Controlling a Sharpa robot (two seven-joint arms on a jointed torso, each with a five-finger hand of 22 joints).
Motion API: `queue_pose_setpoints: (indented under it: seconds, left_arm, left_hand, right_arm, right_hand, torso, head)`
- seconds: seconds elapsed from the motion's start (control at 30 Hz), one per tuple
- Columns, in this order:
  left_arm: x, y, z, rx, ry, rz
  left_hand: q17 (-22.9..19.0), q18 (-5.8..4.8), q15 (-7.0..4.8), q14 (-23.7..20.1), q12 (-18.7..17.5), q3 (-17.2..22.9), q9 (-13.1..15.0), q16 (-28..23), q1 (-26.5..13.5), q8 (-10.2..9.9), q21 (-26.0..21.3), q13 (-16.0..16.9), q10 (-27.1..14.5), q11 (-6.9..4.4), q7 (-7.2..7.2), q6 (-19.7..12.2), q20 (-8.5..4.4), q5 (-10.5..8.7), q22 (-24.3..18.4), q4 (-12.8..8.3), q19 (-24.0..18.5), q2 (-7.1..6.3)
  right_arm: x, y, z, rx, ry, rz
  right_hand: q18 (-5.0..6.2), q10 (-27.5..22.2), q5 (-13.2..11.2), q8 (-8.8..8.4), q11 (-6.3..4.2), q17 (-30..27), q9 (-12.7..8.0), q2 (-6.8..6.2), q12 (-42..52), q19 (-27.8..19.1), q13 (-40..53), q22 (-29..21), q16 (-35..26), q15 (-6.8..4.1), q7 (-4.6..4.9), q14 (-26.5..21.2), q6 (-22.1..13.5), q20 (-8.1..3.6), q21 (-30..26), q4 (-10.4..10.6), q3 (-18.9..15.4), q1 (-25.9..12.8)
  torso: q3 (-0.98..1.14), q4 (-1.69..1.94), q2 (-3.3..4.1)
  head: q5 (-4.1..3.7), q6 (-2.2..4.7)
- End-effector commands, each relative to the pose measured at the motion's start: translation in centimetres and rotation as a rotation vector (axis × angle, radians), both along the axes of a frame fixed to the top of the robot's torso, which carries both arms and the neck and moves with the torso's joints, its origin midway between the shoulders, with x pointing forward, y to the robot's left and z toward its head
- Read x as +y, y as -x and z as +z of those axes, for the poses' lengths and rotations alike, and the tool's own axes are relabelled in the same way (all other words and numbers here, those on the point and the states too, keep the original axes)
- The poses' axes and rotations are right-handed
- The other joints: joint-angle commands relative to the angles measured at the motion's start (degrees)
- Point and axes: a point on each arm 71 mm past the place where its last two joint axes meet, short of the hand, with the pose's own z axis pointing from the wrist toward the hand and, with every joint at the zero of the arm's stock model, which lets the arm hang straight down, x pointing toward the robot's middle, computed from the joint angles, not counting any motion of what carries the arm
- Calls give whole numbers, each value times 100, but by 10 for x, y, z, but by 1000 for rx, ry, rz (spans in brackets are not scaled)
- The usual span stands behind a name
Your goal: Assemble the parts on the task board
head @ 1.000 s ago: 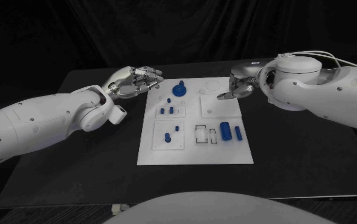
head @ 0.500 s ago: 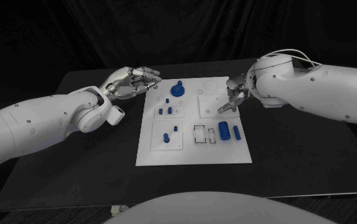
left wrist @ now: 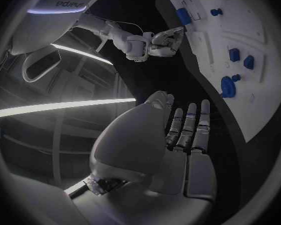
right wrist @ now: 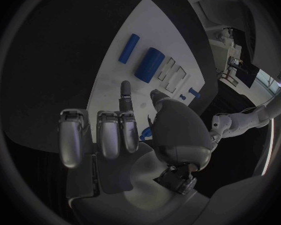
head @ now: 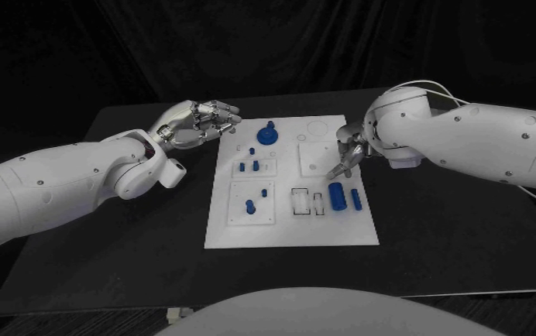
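Head view: right hand hangs over the board's right half, fingers apart and empty, tips aimed down at the thick blue cylinder lying just nearward, its long axis running near-far. Left hand hovers off the board's far-left corner, fingers curled on nothing. Since the earlier frames, the right hand has moved nearward toward the cylinder; left unchanged.

Right hand moved from the upper right edge of the task board down and inward; its extended fingertips now hang over the board's right half, just above the large blue cylinder.
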Motion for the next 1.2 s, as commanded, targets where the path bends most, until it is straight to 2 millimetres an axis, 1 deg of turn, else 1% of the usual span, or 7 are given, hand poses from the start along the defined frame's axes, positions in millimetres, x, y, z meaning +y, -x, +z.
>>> queue_pose_setpoints:
  seconds: [0.03, 0.33, 0.4, 0.7, 0.93, 1.1, 1.2]
  left_arm:
    - [-2, 0, 1, -3, 17, -7]
    - [-3, 0, 0, 1, 16, -8]
    - [-3, 0, 0, 2, 15, -8]
    - [-4, 0, 0, 9, 13, -11]
    - [-3, 0, -1, 14, 10, -11]
    - [-3, 0, -1, 18, 8, -9]
    - [-3, 0, -1, 20, 6, -9]
  left_hand:
    - [-3, -42, -6, 13, 24, 22, 8, 28, 41, 19, 35, -2, -10, 43, 43, 11, -17, 34, 5, 2, -14, -5]
    - [-3, -42, -6, 13, 24, 22, 8, 28, 41, 19, 35, -2, -10, 43, 43, 11, -17, 34, 5, 2, -14, -5]
    - [-4, -42, -6, 14, 30, 28, 9, 28, 47, 20, 36, -2, 0, 47, 47, 13, -16, 43, 8, -1, -15, -7]
    - [-4, -42, -6, 14, 30, 28, 9, 28, 47, 20, 36, -2, 0, 47, 47, 13, -16, 43, 8, -1, -15, -7]
    - [-4, -42, -3, 13, 32, 31, 9, 28, 51, 20, 36, -2, 4, 50, 51, 13, -16, 50, 10, -3, -17, -10]
    - [-4, -42, -3, 13, 32, 31, 9, 28, 51, 20, 36, -2, 4, 49, 51, 13, -16, 50, 10, -3, -17, -10]
    - [-4, -44, 10, 15, 34, 33, 11, 29, 51, 23, 36, -3, 8, 46, 53, 18, -14, 52, 12, -2, -18, -11]
  right_arm:
    - [0, 3, -6, 43, 9, -21]
    - [1, 5, -16, 68, 24, -25]
    - [2, 6, -17, 70, 24, -26]
    - [3, 6, -21, 71, 22, -30]
    - [3, 6, -24, 72, 22, -38]
    - [3, 6, -27, 74, 22, -41]
    - [3, 6, -29, 76, 24, -43]
  right_hand:
    - [29, 585, -21, -41, 23, 1507, -3, 0, 14, 494, 1507, 1413, 14, -31, 2, 601, -45, 20, -44, 16, 2, 26]
    - [44, 585, -194, -67, 17, 1507, 28, 36, 14, 472, 1507, 1393, 14, -40, -2, 601, -22, 15, -101, 53, -65, -88]
    - [44, 585, -295, -82, 15, 1507, 44, 65, 14, 472, 1507, 1393, 14, -41, -4, 601, -13, 14, -102, 58, -99, -190]
    - [66, 585, -330, -98, 14, 1507, 55, 71, 14, 439, 1507, 1363, 14, -42, -3, 601, -15, 14, -188, 54, -114, -236]
    - [99, 585, -119, -134, 19, 1507, 81, 67, 14, 389, 1507, 1318, 14, -48, 1, 601, -26, 9, -319, 37, -103, -195]
    - [115, 585, 134, -155, 10, 1507, 125, 101, 14, 364, 1507, 1295, 14, -50, -6, 601, -12, 7, -389, 16, -88, -182]
    - [144, 585, 398, -175, 3, 1507, 167, 119, 14, 321, 1507, 1254, 14, -52, -8, 601, -25, 4, -511, -20, -65, -126]
  torso:
    - [1, 1, -1]
    - [1, 0, 0]
    - [1, -2, 0]
    - [0, -1, -3]
    - [1, 0, 0]
    - [0, 0, 0]
    - [1, 0, -2]
  head:
    - [-6, -1]
    - [-4, -1]
    - [-1, -1]
    - [21, -1]
    - [22, -1]
    - [20, -1]
    - [18, -1]
